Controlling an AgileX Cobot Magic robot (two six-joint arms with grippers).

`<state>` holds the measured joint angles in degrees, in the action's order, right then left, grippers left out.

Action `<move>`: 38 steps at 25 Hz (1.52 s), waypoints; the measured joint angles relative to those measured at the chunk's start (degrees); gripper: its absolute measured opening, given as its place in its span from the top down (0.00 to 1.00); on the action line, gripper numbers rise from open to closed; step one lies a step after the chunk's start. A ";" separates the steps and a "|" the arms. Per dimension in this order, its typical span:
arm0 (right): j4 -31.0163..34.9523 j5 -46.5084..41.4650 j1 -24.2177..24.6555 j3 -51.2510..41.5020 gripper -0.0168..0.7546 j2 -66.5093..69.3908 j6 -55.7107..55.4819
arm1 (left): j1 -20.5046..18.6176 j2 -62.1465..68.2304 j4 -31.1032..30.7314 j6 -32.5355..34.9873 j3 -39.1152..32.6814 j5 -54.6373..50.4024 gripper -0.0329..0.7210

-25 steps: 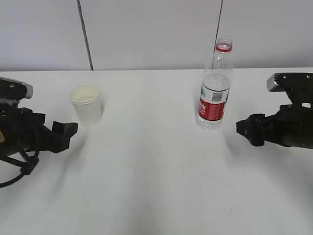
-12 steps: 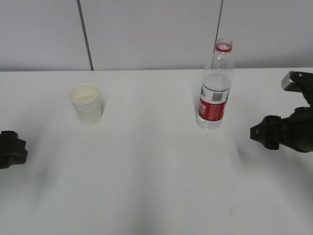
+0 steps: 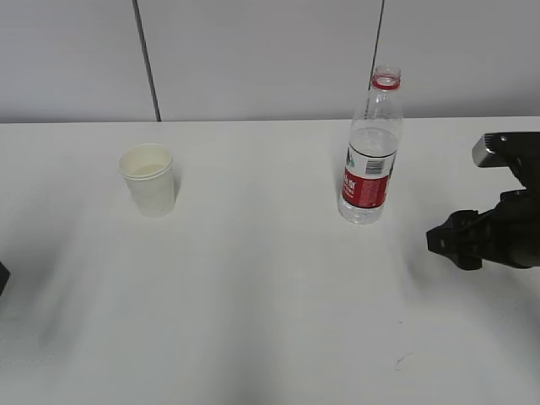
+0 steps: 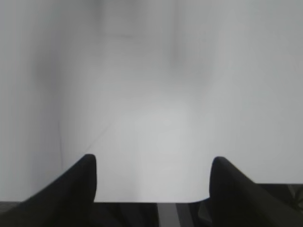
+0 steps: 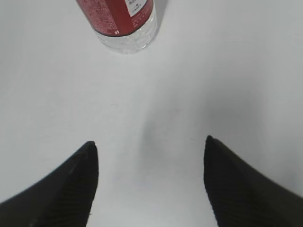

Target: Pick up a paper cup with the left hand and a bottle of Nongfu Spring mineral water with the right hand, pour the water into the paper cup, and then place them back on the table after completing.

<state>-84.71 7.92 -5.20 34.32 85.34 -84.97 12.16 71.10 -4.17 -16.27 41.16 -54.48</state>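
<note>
A cream paper cup [image 3: 149, 180] stands upright on the white table [image 3: 253, 278] at the left. A clear bottle [image 3: 371, 148] with a red label, red neck ring and no cap stands upright at the right, with water in it. Its base also shows in the right wrist view [image 5: 120, 23]. My right gripper [image 3: 440, 241] is open and empty, to the right of the bottle and apart from it; its jaws [image 5: 149, 149] stand wide over bare table. My left gripper [image 4: 152, 163] is open and empty over bare table; only a black sliver [image 3: 2, 278] shows at the exterior view's left edge.
A grey panelled wall [image 3: 253, 59] with two dark seams runs behind the table's far edge. A small dark mark [image 3: 398, 363] lies on the table near the front right.
My left arm has drawn back leftward, almost out of the exterior view, away from the cup. My right gripper has moved right and slightly down, away from the bottle. Cup and bottle have not moved.
</note>
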 joint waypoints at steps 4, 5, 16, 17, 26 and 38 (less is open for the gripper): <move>-0.48 0.00 0.00 0.00 0.31 0.00 -0.25 | 0.00 0.00 2.13 2.65 1.79 -6.91 0.35; -0.50 0.00 0.00 0.00 0.31 0.00 -0.40 | 0.00 0.00 2.79 3.37 2.06 -8.23 0.35; -0.50 0.00 0.00 0.00 0.31 0.00 -1.46 | 0.00 -7.74 3.27 8.66 2.18 -13.92 0.38; -0.50 0.00 0.00 0.00 0.31 0.00 -1.56 | 0.00 -10.02 3.22 8.75 2.18 -13.86 0.38; -0.50 0.00 0.00 0.00 0.31 0.00 -2.93 | 0.00 -32.16 2.27 10.77 -0.54 -10.37 0.38; -0.50 0.00 0.00 0.00 0.31 0.00 -2.96 | 0.00 -59.70 2.14 11.98 -9.80 -9.40 0.38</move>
<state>-85.21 7.92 -5.20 34.32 85.34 -87.93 12.16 11.40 -2.02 -4.29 31.36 -63.89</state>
